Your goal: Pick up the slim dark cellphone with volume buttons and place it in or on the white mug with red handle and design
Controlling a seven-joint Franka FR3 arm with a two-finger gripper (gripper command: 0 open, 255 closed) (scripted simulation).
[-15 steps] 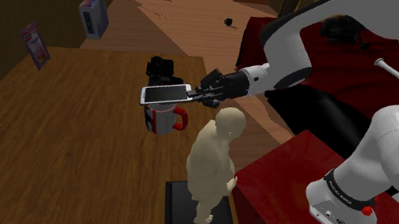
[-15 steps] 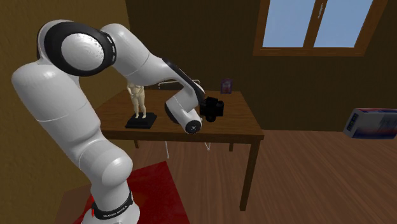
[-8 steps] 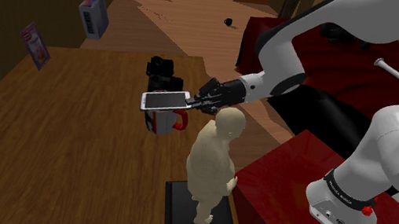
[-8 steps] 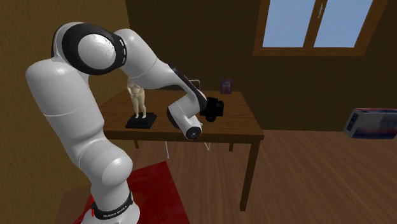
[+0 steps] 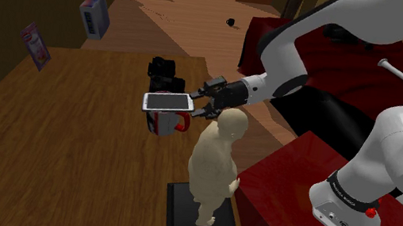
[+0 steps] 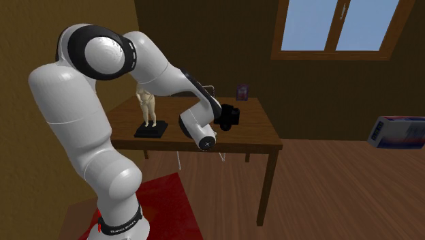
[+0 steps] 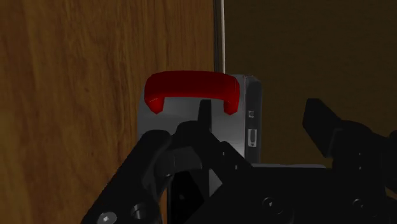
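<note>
The slim cellphone (image 5: 167, 102) lies flat across the rim of the white mug (image 5: 163, 122) with the red handle (image 5: 183, 122), on the wooden table (image 5: 58, 153). Its face looks dark with a light frame in the shoulder view. My gripper (image 5: 205, 99) is level with the phone at its end nearest the arm, open, with a finger on either side and neither touching it. In the wrist view the phone's dark edge with its side buttons (image 7: 251, 124) stands just past the fingertips (image 7: 316, 114), beside the red handle (image 7: 191, 89) and the mug's wall (image 7: 149, 118).
A beige figurine (image 5: 213, 162) on a black base (image 5: 202, 220) stands close to the mug, just under my wrist. A black object (image 5: 162, 69) sits behind the mug. Two small packages (image 5: 94, 16) (image 5: 34, 45) stand far across the table. The red stand (image 5: 301, 193) is at the lower right.
The phone came down onto the mug's rim. The fingers then spread apart and let it go; it stays lying on the mug.
</note>
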